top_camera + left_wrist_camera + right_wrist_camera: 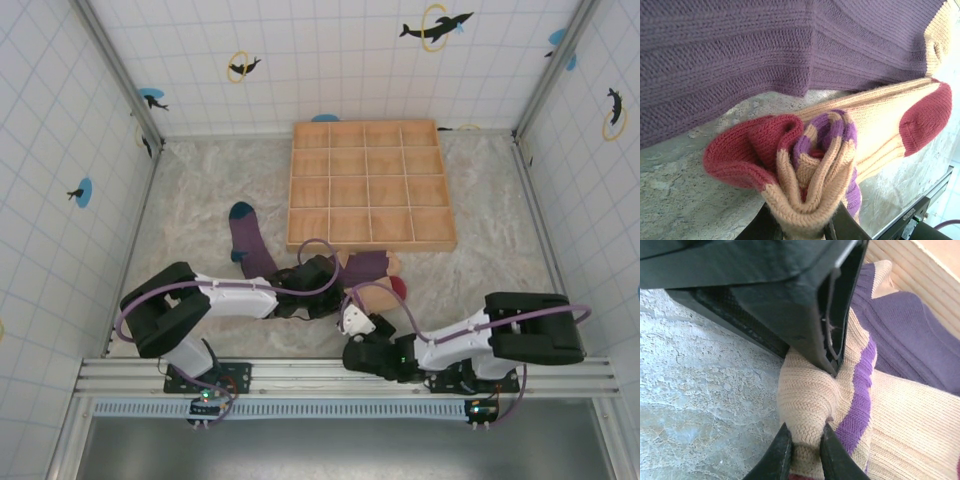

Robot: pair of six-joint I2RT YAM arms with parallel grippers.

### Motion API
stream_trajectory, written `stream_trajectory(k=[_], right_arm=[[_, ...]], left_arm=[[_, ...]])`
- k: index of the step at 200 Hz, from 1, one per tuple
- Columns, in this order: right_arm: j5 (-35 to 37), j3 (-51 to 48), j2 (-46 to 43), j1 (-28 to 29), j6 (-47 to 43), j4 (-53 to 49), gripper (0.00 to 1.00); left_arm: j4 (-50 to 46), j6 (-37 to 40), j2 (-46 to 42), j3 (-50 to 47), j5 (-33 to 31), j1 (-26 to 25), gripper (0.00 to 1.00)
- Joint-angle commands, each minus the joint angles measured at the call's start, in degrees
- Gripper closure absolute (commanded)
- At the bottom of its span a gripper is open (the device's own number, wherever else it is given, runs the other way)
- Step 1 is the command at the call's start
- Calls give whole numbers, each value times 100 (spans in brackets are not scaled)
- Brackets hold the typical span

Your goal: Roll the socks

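The left gripper (802,232) is clamped on the cuff bundle (810,165), dark-red and purple-striped knit bunched right at its fingertips. The right gripper (802,452) pinches a tan fold of that same bundle, just beside the left one's black body (the two tools nearly touch). From the bundle, the tan sock (880,130) runs straight away to its dark-red toe (925,117); rolling likely follows that axis. Beyond it lies the purple sock (765,45).
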Motion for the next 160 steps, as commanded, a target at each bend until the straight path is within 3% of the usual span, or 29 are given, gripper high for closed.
stream_trajectory(k=[1,6,14,43,58,95,160], right_arm=[[-575,-398,-243,-188,184,-61,100],[-688,-472,-348,-238,191,-7,100],[-900,-582,-476,-346,198,70,100],[-1522,-895,-886,-683,366,260,100],[-1856,-1078,-1070,-891,535,365,100],[-2588,-1610,-1534,-1329,1014,622,100],[-3745,-2600,-2584,-2335,2488,955,100]], left_arm=[[-254,-62,115,64,116,-49,100],[-249,-68,118,71,128,-47,99],[-233,-69,120,73,143,-49,88],[-183,-70,33,88,137,-47,38],[-129,-58,-70,94,69,-49,25],[219,157,-430,12,-208,-72,17],[325,237,-354,-67,-290,-162,21]])
